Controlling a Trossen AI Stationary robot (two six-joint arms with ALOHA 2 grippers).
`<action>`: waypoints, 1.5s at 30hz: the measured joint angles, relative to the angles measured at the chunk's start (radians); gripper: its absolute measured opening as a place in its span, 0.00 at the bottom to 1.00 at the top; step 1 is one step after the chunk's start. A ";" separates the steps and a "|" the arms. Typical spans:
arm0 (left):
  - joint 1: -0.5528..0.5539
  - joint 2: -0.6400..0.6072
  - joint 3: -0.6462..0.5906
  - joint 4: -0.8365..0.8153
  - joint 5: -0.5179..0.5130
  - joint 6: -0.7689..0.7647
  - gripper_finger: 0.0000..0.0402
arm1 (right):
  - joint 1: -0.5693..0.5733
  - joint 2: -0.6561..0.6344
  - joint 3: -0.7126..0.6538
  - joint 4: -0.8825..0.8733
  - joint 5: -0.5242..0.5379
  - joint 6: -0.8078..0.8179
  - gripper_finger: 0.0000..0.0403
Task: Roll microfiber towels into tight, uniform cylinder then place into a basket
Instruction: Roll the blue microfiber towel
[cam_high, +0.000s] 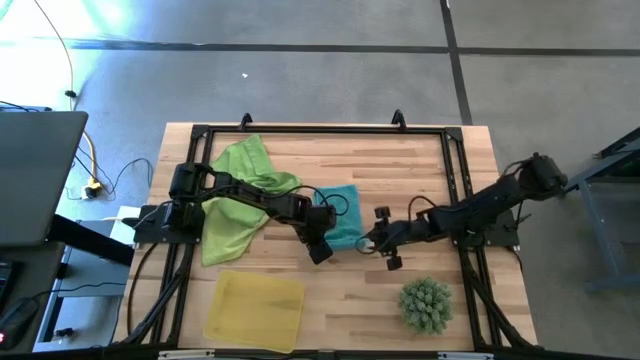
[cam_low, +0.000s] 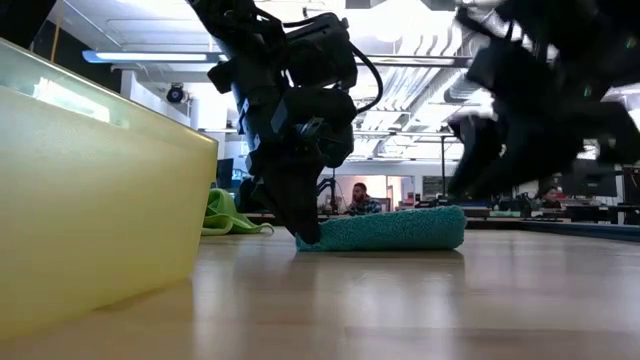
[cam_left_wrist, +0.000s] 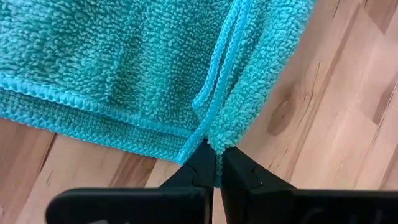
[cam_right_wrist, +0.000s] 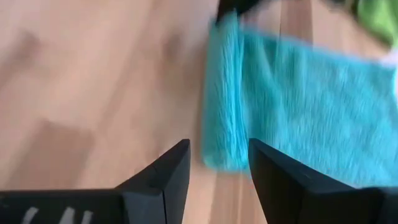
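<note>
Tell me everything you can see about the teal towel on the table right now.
The teal towel is fluffy microfiber with a stitched hem. It lies folded into a low, flat pad on the wooden table, near the middle, not yet rolled. The left gripper is shut on one corner, pinching the hem at table level. The right gripper is open just off the opposite end, not touching. A green towel lies beyond it toward the left arm; whether they touch is unclear. The yellow basket sits apart, empty.

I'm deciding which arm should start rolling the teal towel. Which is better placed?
Probably the left: the left gripper is shut on the teal towel at its corner; the right gripper is open, holding nothing.
</note>
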 joint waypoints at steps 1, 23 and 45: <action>0.000 0.000 0.000 0.000 0.000 0.000 0.00 | 0.012 -0.016 0.000 0.015 0.000 0.000 0.39; 0.004 0.000 0.000 0.005 0.000 -0.017 0.00 | -0.016 0.226 0.001 0.184 -0.003 -0.003 0.39; -0.032 0.001 0.168 -0.349 0.004 0.351 0.24 | -0.048 0.274 0.004 0.178 -0.013 0.136 0.26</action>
